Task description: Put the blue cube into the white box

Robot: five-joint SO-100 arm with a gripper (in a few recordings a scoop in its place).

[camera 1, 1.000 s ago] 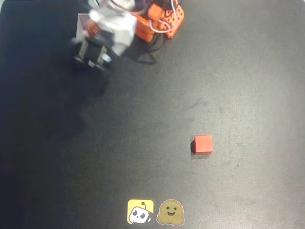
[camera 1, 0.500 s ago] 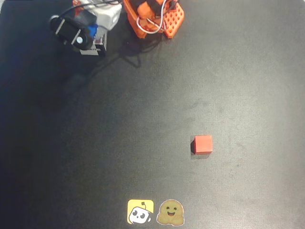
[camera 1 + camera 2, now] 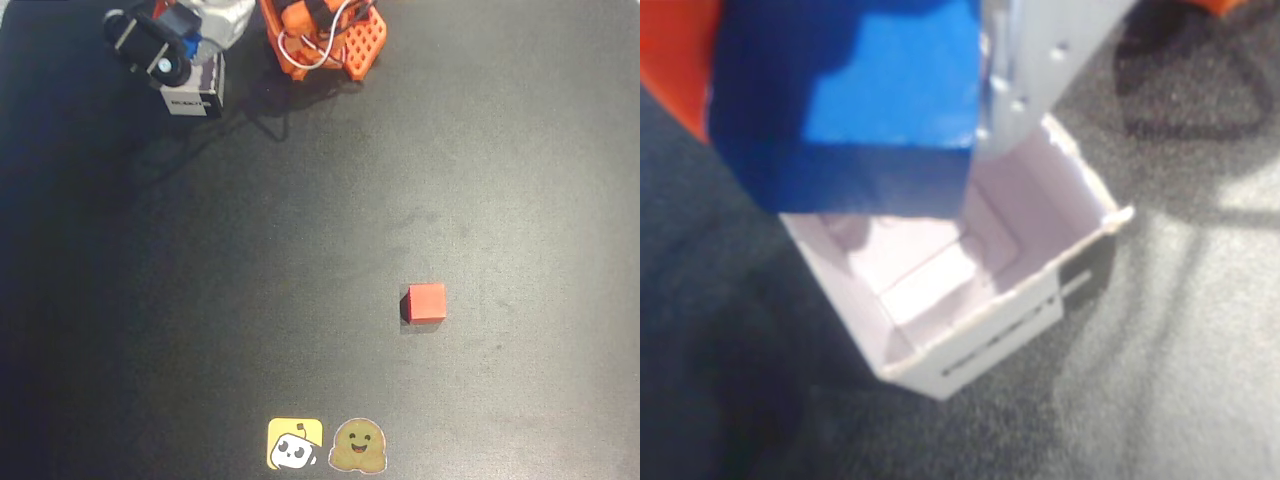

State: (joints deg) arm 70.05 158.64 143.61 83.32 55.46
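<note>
Up top-left in the overhead view, gripper [image 3: 178, 52] clamped on the blue cube [image 3: 190, 48], just a sliver of blue peeking out between the dark wrist parts. Much clearer from the wrist view: blue cube [image 3: 855, 100] pinched between an orange finger on the left and a pale grey finger [image 3: 1040, 70] on the right, hanging right over the open mouth of the white box [image 3: 1030, 300]. Cube not inside yet, bottom edge roughly level with the rim as far as can be told, overlapping the box's back-left corner. Box sitting flat on the black table [image 3: 300, 230], inside pale and bare, dark printed strip on one outer wall. Same box [image 3: 193, 98] in the overhead view tucked just under the gripper, label side facing the camera. Orange arm base [image 3: 325, 38] just to the right of that, white wires looped across it. Red cube [image 3: 427, 302] well apart, lower right of centre, all alone on the mat. Two stickers at the bottom edge, side by side: a yellow one [image 3: 295, 443] and a brownish smiley blob [image 3: 358, 446].
</note>
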